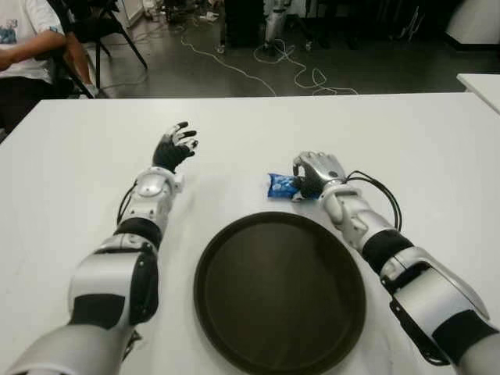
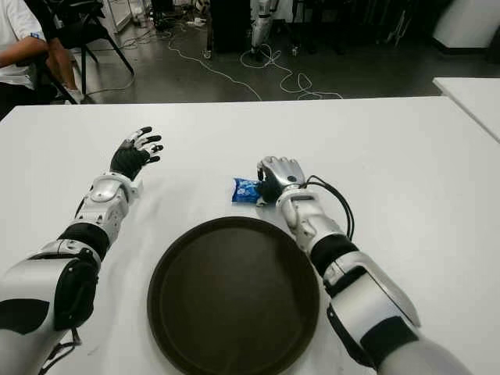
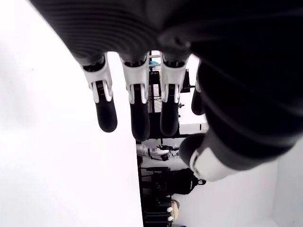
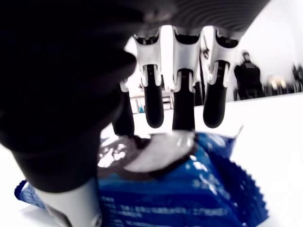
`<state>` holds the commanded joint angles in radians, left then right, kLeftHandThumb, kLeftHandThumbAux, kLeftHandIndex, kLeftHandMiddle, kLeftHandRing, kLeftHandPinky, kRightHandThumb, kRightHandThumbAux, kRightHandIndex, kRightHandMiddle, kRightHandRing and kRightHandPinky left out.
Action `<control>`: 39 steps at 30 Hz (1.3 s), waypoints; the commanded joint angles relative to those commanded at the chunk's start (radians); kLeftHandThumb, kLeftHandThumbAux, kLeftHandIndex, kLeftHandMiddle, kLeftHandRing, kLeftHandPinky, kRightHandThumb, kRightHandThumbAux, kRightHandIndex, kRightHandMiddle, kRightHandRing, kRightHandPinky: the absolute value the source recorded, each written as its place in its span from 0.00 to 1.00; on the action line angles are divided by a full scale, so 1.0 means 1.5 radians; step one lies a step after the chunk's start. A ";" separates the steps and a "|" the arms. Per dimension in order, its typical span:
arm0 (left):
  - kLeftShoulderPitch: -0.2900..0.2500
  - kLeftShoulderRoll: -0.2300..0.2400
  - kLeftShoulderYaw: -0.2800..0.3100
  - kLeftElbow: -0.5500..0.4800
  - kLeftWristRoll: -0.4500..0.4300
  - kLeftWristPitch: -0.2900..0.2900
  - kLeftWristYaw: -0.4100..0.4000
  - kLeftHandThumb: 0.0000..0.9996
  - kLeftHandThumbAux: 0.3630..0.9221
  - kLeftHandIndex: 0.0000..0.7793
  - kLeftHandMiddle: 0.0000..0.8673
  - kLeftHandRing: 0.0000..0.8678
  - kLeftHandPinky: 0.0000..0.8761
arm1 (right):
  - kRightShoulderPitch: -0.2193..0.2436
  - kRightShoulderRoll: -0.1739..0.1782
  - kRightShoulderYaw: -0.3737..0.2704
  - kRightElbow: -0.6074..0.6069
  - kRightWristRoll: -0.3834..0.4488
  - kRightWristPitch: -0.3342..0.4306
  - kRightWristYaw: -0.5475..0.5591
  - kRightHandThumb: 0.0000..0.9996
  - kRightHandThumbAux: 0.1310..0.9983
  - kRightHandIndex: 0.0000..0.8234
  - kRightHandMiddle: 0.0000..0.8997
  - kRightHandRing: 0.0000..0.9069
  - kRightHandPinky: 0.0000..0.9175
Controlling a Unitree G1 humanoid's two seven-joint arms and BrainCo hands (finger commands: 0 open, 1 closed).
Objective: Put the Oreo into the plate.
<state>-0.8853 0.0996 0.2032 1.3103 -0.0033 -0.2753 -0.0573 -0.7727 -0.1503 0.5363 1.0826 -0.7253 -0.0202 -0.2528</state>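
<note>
Right hand (image 1: 316, 173) fingers (image 4: 182, 111) curled over Oreo (image 1: 281, 185) beside plate (image 1: 234, 312), left hand (image 1: 173, 148) fingers spread, empty

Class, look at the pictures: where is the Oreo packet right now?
The Oreo packet lies on the white table just beyond the dark plate, with the right hand closing over its right end.

blue Oreo packet (image 4: 189, 189) on white table (image 4: 279, 142) — fingers (image 4: 182, 111) curled above

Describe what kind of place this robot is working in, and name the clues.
Probably a robotics lab or workshop: loose cables trail over the dark floor, a person sits at the table's far corner, and equipment stands behind.
</note>
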 joint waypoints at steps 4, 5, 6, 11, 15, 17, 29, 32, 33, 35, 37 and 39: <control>0.001 0.000 -0.002 0.000 0.003 -0.003 0.003 0.18 0.70 0.18 0.25 0.24 0.24 | -0.006 0.003 -0.005 0.024 0.010 -0.005 -0.005 0.00 0.86 0.62 0.70 0.71 0.70; 0.001 0.000 -0.002 0.000 0.003 -0.003 0.003 0.18 0.70 0.19 0.25 0.24 0.24 | -0.008 0.003 -0.006 0.029 0.011 -0.006 -0.006 0.00 0.86 0.62 0.70 0.71 0.70; 0.001 0.000 -0.003 -0.001 0.003 -0.004 0.003 0.18 0.70 0.19 0.25 0.24 0.24 | -0.010 0.004 -0.006 0.033 0.012 -0.006 -0.007 0.00 0.86 0.63 0.70 0.71 0.70; 0.001 -0.001 -0.004 -0.001 0.004 -0.006 0.003 0.18 0.71 0.18 0.25 0.24 0.24 | -0.016 0.005 -0.005 0.047 0.016 -0.009 -0.008 0.00 0.86 0.62 0.70 0.71 0.70; 0.001 -0.001 -0.004 -0.001 0.003 -0.006 0.004 0.17 0.72 0.18 0.24 0.24 0.25 | -0.019 0.004 -0.003 0.054 0.020 -0.016 -0.008 0.00 0.86 0.61 0.70 0.71 0.70; 0.000 -0.002 -0.003 -0.001 0.002 -0.005 0.005 0.17 0.72 0.18 0.25 0.24 0.25 | -0.019 0.002 -0.003 0.058 0.022 -0.021 -0.008 0.00 0.86 0.62 0.70 0.70 0.69; -0.001 -0.006 -0.002 -0.001 0.002 -0.002 0.007 0.17 0.71 0.18 0.25 0.24 0.24 | -0.019 -0.002 -0.008 0.069 0.026 -0.029 -0.005 0.00 0.84 0.59 0.65 0.67 0.65; -0.001 -0.006 -0.003 -0.001 0.003 -0.002 0.008 0.17 0.71 0.18 0.25 0.24 0.24 | -0.020 -0.002 -0.008 0.070 0.025 -0.030 -0.004 0.00 0.84 0.59 0.64 0.66 0.64; -0.001 -0.006 -0.003 -0.001 0.003 -0.003 0.008 0.17 0.71 0.18 0.25 0.24 0.24 | -0.020 -0.004 -0.008 0.072 0.025 -0.030 -0.003 0.00 0.84 0.59 0.64 0.66 0.64; -0.001 -0.007 -0.004 -0.001 0.004 -0.004 0.009 0.17 0.71 0.18 0.25 0.24 0.24 | -0.020 -0.006 -0.008 0.074 0.024 -0.032 0.000 0.00 0.85 0.59 0.64 0.66 0.64; -0.001 -0.007 -0.004 -0.001 0.004 -0.005 0.009 0.18 0.71 0.18 0.25 0.24 0.24 | -0.020 -0.006 -0.008 0.076 0.025 -0.033 0.000 0.00 0.84 0.59 0.64 0.66 0.64; -0.001 -0.008 -0.004 -0.002 0.004 -0.005 0.009 0.18 0.71 0.19 0.25 0.24 0.24 | -0.020 -0.007 -0.010 0.077 0.026 -0.035 0.000 0.00 0.85 0.59 0.64 0.66 0.64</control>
<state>-0.8866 0.0881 0.1974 1.3080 0.0024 -0.2829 -0.0431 -0.8022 -0.1604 0.5218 1.1981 -0.6867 -0.0722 -0.2535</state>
